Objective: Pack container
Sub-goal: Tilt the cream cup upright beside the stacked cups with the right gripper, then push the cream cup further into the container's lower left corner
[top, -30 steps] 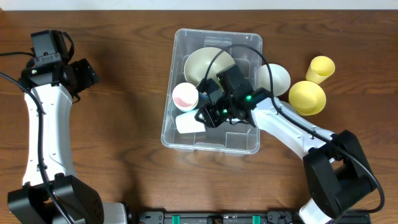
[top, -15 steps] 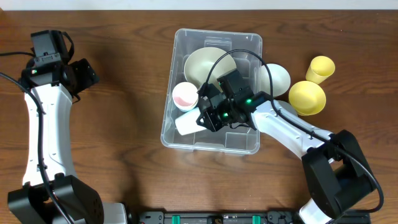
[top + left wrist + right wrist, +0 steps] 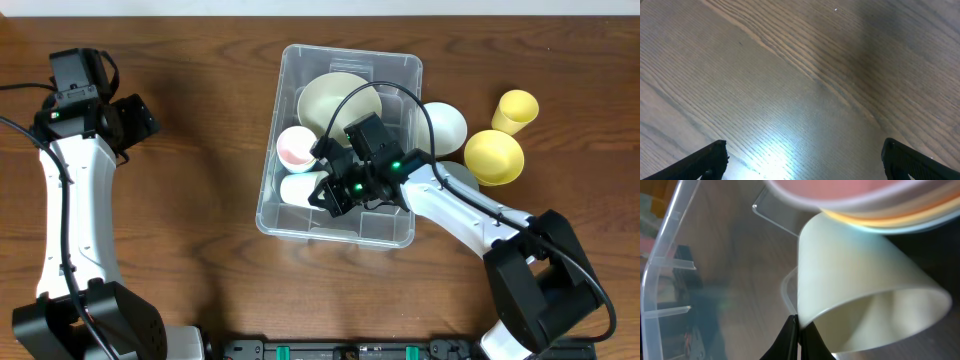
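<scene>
The container (image 3: 345, 54) is a large clear plastic bin at the table's middle. Inside it lie a cream bowl (image 3: 335, 100), a pink cup (image 3: 296, 147) and a white cup (image 3: 300, 187) on its side. My right gripper (image 3: 335, 190) is inside the bin, shut on the white cup's rim. In the right wrist view the fingers (image 3: 796, 330) pinch the white cup (image 3: 855, 290) wall, with the pink cup (image 3: 840, 192) just above and the container wall (image 3: 670, 240) at left. My left gripper (image 3: 135, 118) is open and empty at the far left, over bare wood (image 3: 805, 165).
Right of the bin stand a white bowl (image 3: 447, 125), a yellow bowl (image 3: 494, 156) and a yellow cup (image 3: 516, 108). The right arm reaches over the bin's front right corner.
My right gripper has moved the white cup a little toward the back of the bin, close under the pink cup. The left arm has not moved.
</scene>
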### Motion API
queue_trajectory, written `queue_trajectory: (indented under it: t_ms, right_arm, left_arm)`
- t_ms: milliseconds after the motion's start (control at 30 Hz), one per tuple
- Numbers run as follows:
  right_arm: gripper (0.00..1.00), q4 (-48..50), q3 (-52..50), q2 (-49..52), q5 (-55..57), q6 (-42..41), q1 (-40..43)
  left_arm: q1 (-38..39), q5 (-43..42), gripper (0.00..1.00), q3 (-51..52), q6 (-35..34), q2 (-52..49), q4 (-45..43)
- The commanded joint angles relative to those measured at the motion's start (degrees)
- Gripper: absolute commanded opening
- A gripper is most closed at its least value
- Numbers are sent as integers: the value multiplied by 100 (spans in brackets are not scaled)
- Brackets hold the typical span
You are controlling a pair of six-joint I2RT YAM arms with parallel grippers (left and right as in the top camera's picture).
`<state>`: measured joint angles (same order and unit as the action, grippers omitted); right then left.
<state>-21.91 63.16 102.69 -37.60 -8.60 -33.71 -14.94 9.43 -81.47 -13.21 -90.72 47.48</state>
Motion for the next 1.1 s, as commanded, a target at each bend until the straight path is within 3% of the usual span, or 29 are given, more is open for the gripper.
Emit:
queue_trajectory:
  t_ms: [0, 267, 667, 1067]
  right_arm:
    - [1, -35, -33, 22, 271, -55, 4]
    - [1, -422, -20, -483, 890, -55, -11]
    - [1, -2258, 887, -940, 2277, 96, -507]
    - [1, -2424, 1073, -866, 2855, 203, -988]
  left_arm:
    - [-15, 70, 98, -146, 52, 125, -7]
    - [-15, 70, 98, -146, 52, 125, -4]
    - [-15, 70, 98, -146, 52, 125, -4]
    - [-15, 70, 98, -146, 52, 125, -4]
